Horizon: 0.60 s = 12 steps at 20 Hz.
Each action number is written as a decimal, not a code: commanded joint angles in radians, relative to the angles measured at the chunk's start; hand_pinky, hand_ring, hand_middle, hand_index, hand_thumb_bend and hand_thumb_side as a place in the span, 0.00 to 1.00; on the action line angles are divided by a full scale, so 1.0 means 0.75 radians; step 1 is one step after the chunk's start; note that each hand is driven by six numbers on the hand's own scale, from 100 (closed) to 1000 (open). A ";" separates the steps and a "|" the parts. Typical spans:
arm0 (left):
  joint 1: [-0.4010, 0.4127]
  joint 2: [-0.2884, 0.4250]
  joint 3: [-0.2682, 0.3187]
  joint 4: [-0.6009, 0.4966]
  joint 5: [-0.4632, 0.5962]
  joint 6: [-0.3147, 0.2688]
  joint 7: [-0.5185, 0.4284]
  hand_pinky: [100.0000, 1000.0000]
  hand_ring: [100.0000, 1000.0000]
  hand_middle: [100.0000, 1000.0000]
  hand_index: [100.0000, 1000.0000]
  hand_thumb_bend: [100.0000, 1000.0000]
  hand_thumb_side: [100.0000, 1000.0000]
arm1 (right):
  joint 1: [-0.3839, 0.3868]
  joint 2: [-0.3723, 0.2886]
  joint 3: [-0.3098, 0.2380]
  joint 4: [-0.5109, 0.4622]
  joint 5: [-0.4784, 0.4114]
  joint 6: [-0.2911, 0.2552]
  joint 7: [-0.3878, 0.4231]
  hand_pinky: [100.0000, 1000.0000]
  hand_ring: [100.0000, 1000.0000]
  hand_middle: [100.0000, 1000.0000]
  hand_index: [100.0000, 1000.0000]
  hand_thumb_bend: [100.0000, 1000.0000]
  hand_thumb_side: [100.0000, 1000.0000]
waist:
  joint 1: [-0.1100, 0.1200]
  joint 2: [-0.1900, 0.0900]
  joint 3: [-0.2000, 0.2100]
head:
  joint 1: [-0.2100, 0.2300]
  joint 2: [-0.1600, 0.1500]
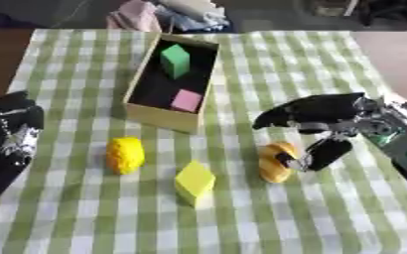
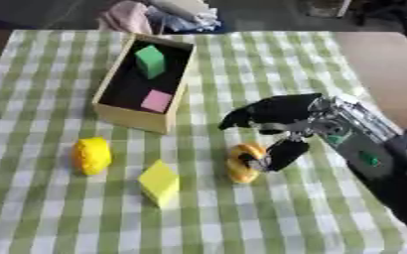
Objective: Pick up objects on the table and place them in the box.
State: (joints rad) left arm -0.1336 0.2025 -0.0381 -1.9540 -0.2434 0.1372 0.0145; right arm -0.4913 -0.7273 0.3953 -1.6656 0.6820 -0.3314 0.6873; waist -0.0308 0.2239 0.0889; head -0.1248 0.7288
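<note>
Box [image 1: 159, 115] bears no legible writing; right hand [image 1: 315, 119] touches orange object [image 1: 275, 163].

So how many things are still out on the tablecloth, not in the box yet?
3: a yellow lemon-like piece at left, a yellow block in the middle, and an orange piece at the right hand. None seems hidden.

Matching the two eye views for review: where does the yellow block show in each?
Left eye view: yellow block lies below centre, near the cloth's front.
Right eye view: it lies left of centre, lower down.
Shared landmark: the box stands behind it in both.
</note>
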 commanded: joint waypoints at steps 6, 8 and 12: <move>-0.008 0.020 0.010 -0.014 -0.009 0.001 -0.004 0.77 0.70 0.69 0.83 0.26 0.60 | 0.016 -0.066 0.001 0.037 0.024 -0.015 0.000 0.89 0.94 0.94 1.00 0.00 0.68 | -0.006 -0.033 0.002 | -0.001 0.004; -0.007 0.021 0.011 -0.014 -0.010 0.001 -0.003 0.77 0.70 0.70 0.83 0.25 0.60 | 0.025 -0.075 0.004 0.044 0.026 -0.017 0.008 0.89 0.94 0.93 1.00 0.00 0.70 | -0.007 -0.033 0.002 | -0.003 0.005; -0.008 0.021 0.009 -0.014 -0.010 0.001 -0.005 0.77 0.70 0.70 0.83 0.25 0.60 | 0.036 -0.086 0.014 0.059 0.030 -0.022 0.031 0.89 0.95 0.93 0.99 0.00 0.76 | -0.007 -0.033 0.000 | -0.005 0.007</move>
State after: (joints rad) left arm -0.1334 0.2025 -0.0381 -1.9540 -0.2460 0.1384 0.0127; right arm -0.4567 -0.7539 0.4118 -1.6190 0.6989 -0.3455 0.7040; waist -0.0308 0.2239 0.0895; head -0.1259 0.7299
